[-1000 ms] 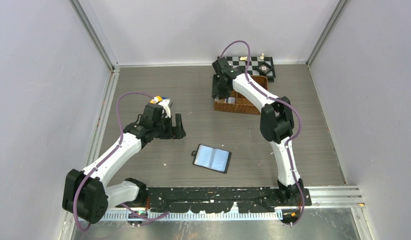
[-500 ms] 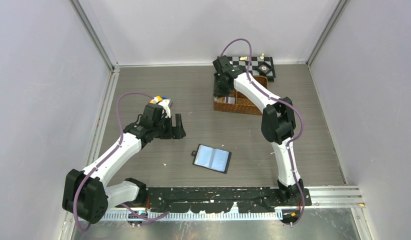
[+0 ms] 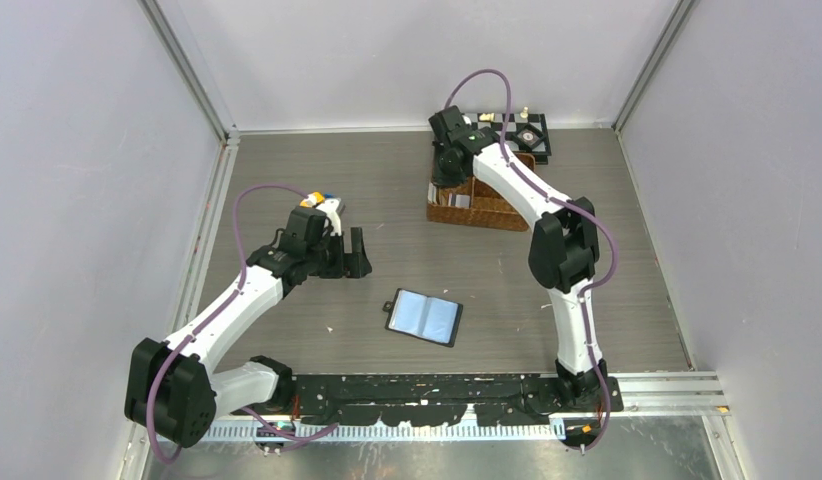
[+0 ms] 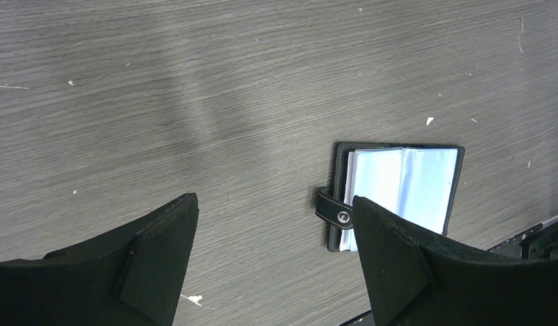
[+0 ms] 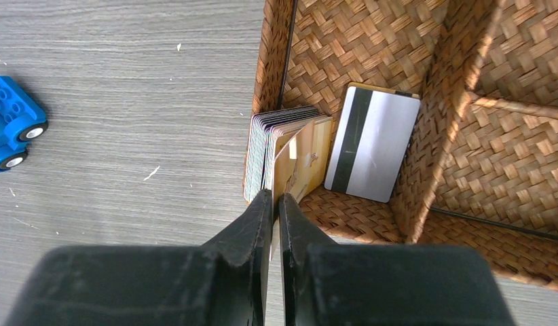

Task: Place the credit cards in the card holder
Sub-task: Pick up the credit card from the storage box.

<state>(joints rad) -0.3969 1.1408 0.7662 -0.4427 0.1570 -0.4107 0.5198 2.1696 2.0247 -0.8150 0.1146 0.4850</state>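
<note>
Two grippers, one at work. The right gripper hangs over the left compartment of the brown wicker divided basket, jaws pinched almost shut on the lower edge of a tan-orange plastic card, with a thin pale sliver showing between them. The card tilts up out of a stack of thin credit cards standing on edge against the basket's left wall. Its printed marks are too small to read. Beside it a white card with a dark magnetic stripe leans on the wicker divider, with no legible text. A blue toy car sits on the table, well left of the basket. The left gripper hovers over the grey wood-grain table, jaws wide apart and holding nothing. The small black leather bifold card holder lies open and flat, pale clear sleeves up, snap tab sticking out. It is near the left gripper but apart from it, and well apart from the basket.
</note>
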